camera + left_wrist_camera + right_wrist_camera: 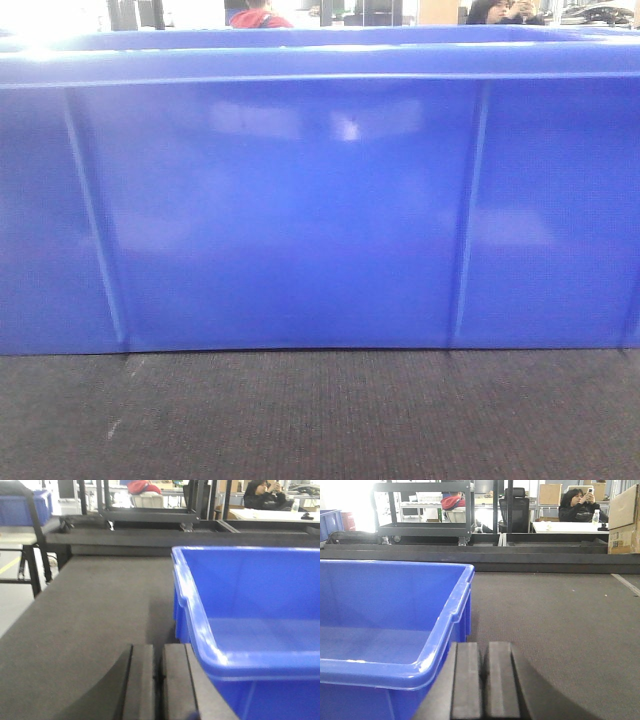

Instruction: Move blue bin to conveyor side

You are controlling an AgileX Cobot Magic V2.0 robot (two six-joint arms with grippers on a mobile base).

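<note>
Glossy blue plastic fills the front-facing view: the bin [300, 210] stands broadside on the conveyor [320, 420], one long wall facing the camera with two narrow raised ribs and a thick rolled rim along the top; its base rests flat on the dark woven belt, and neither pincer appears in this view. In the left wrist view the left pincer [160, 680] sits low at the bottom edge, its two dark pads pressed together with only a thin seam between them, clenched on nothing; it lies just beside the bin's [250, 630] near corner, to the outside of the end wall, and contact with the rim cannot be confirmed. The belt [90, 620] runs away to a dark metal frame [175, 537]; beyond it are a rack on castors [150, 515], a second blue bin [25, 507] on a stand at far left, and a seated person [262, 495]. In the right wrist view the right pincer [482, 680] is likewise clenched and empty, pads together, positioned just outside the bin's [385, 620] opposite end wall near the rim corner; contact cannot be confirmed. The bin's interior, as far as visible, holds nothing. Open belt [555, 620] extends to the right, with a cardboard box [623, 520] at the far right edge.
</note>
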